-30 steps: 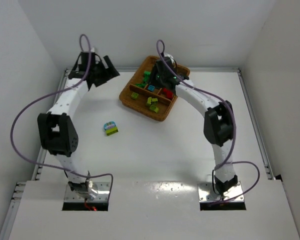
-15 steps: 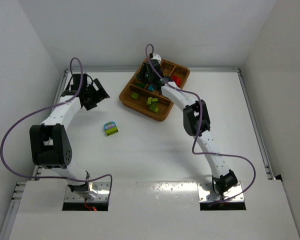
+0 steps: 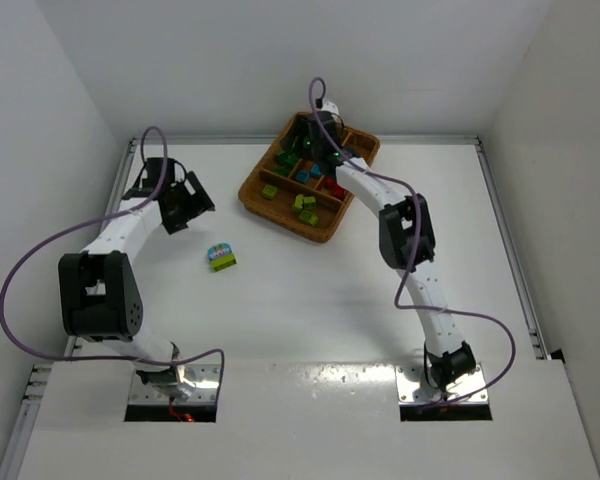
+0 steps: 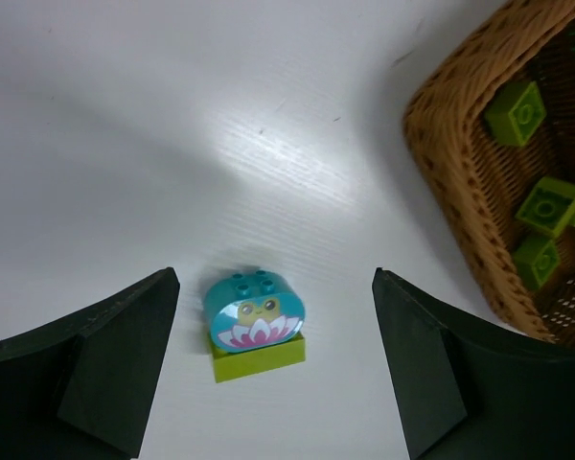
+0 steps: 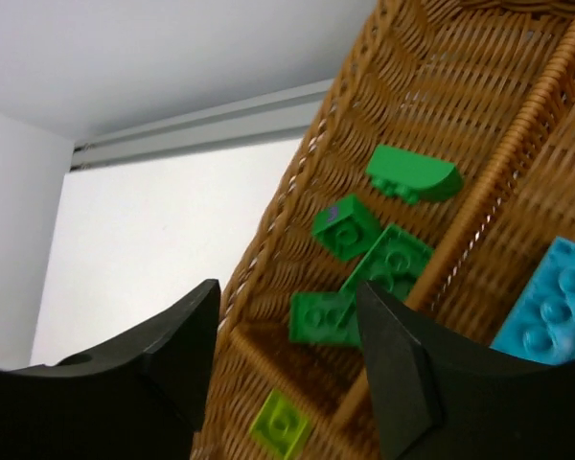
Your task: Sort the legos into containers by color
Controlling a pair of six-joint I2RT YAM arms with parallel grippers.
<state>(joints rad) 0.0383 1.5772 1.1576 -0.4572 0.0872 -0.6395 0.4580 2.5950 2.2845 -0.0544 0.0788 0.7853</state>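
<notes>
A teal dome brick with a flower face stacked on a lime brick (image 3: 220,256) lies on the table left of the wicker tray (image 3: 325,232). In the left wrist view this stack (image 4: 256,324) sits on the table between my open, empty left gripper (image 4: 270,278), which hovers above it. My left gripper (image 3: 187,200) is left of the tray. My right gripper (image 3: 308,145) hovers open and empty over the tray's back part. Below it lie several green bricks (image 5: 347,227), a light blue brick (image 5: 556,307) and a lime brick (image 5: 283,422).
The tray's compartments hold green (image 3: 292,157), blue (image 3: 305,175), red (image 3: 332,186) and lime (image 3: 305,207) bricks. Its woven rim (image 4: 441,163) is at the right of the left wrist view, with lime bricks (image 4: 551,206) inside. White walls enclose the table's back and sides.
My left gripper has swung down and left, toward the brick stack on the table. My right gripper has shifted about over the tray's back compartments. The brick stack has not moved.
</notes>
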